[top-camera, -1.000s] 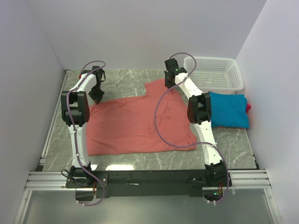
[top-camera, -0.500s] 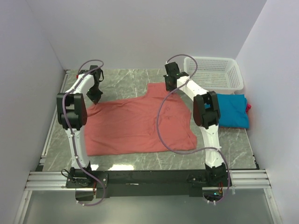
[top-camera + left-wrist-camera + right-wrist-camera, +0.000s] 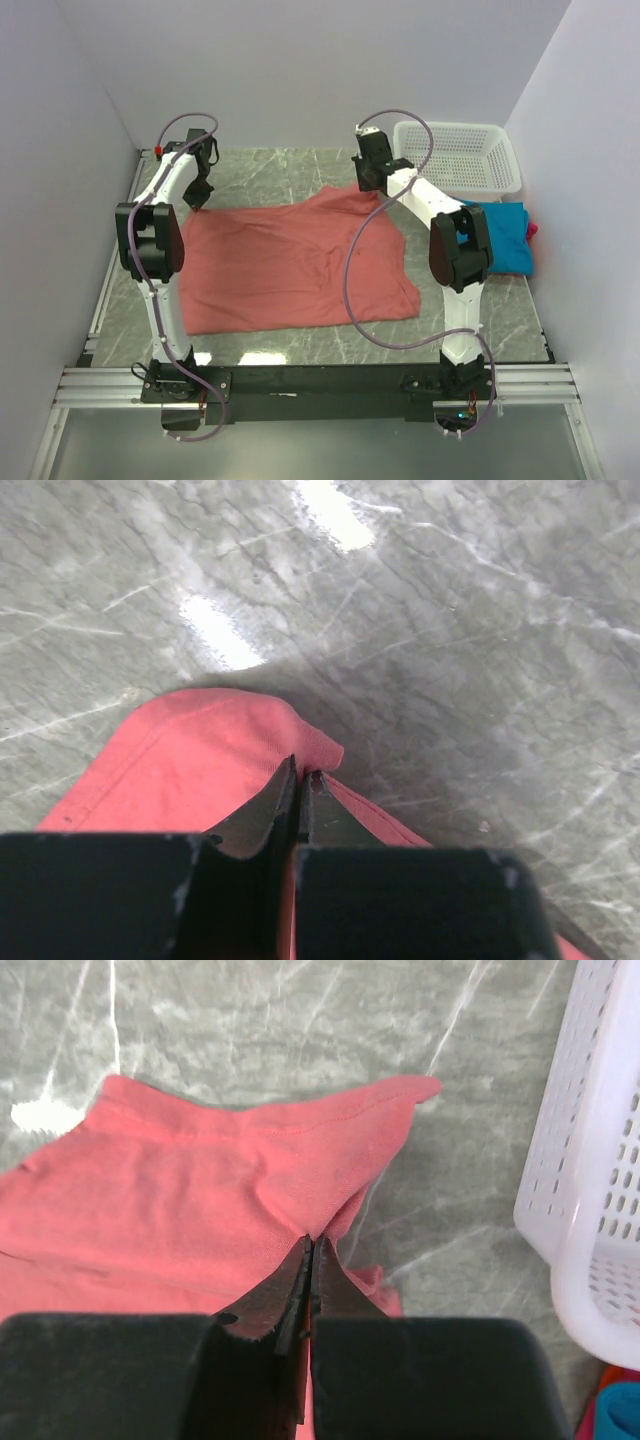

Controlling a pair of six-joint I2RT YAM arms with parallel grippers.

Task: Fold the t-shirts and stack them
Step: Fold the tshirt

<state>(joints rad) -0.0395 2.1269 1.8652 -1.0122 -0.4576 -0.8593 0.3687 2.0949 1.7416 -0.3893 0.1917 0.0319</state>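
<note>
Step in hand: the salmon-red t-shirt (image 3: 290, 265) is being gripped by its far edge, probably to pull it flat before the first fold.
Left gripper (image 3: 302, 780): jaws pressed together on the shirt's corner at 10 o'clock.
Right gripper (image 3: 310, 1245): jaws pinched on a raised fold of the same shirt at 1 o'clock.
Shirt's place: spread across the middle of the table (image 3: 270, 170).
Next move: likely needs both arms to travel together under even tension, so that neither corner slips.
Count: three t-shirts. There is one salmon-red, one teal-blue t-shirt (image 3: 505, 245) folded at 3 o'clock, and one magenta t-shirt (image 3: 531, 229) that shows only as a sliver.
Also: one white mesh basket (image 3: 460, 155) at 2 o'clock.
</note>
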